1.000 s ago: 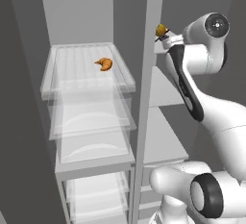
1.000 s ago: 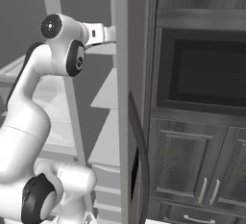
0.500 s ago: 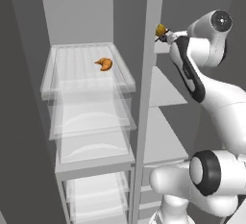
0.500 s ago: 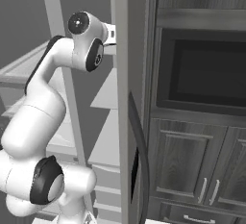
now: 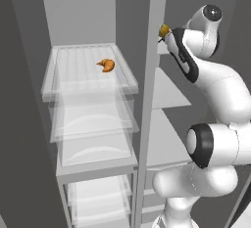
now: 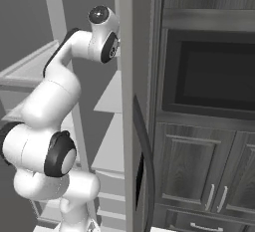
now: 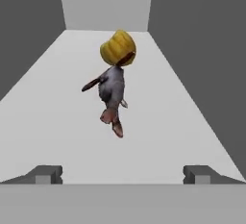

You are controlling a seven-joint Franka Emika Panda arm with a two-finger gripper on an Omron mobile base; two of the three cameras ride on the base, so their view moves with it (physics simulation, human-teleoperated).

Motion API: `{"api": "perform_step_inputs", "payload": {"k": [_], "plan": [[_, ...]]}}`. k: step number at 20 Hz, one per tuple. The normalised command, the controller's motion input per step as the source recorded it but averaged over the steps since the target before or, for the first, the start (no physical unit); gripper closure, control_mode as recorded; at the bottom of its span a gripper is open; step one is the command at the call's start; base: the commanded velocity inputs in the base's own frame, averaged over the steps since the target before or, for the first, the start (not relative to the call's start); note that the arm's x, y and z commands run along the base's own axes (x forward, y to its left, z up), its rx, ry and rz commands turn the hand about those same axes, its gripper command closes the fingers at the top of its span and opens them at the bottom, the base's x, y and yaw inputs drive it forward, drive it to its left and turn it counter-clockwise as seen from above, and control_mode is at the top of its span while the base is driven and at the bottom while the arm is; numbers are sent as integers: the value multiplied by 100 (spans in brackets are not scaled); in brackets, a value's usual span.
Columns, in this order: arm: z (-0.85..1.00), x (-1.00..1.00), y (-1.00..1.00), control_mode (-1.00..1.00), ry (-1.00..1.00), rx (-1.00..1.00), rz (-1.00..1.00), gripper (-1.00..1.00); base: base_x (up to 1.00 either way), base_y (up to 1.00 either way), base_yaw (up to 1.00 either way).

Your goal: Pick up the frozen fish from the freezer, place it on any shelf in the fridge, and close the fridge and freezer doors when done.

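Observation:
The frozen fish (image 7: 114,86), grey with a reddish tail, lies on a white freezer shelf (image 7: 57,117) between grey walls. My gripper (image 7: 122,175) is open behind it, its two fingertips (image 7: 45,174) wide apart and nothing between them. In the left base view the yellow vegetable beside the fish shows at the top shelf of the right compartment, just in front of the gripper (image 5: 170,38). The arm (image 6: 102,37) reaches into that compartment beside the open door.
The fridge compartment at the left holds clear trays (image 5: 88,82), with an orange croissant-like item (image 5: 106,65) on the top one. A grey divider post (image 5: 148,85) separates it from the freezer shelves (image 5: 166,92). The open door's edge (image 6: 130,106) and dark cabinets (image 6: 209,86) stand at the right.
The arm's upper joint has swung further toward the freezer compartment. The fish has stayed in the same spot on the top shelf.

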Motion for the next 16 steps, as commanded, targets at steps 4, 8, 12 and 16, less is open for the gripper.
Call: {"api": "perform_step_inputs", "payload": {"k": [4,8,12,16], "plan": [[-26,81,0,-100,1,0,0,-100,0,0,0],[-38,79,0,-100,2,0,0,-100,0,0,0],[-34,88,0,-100,2,0,0,-100,0,0,0],[-36,81,0,-100,4,0,0,-100,0,0,0]]}}
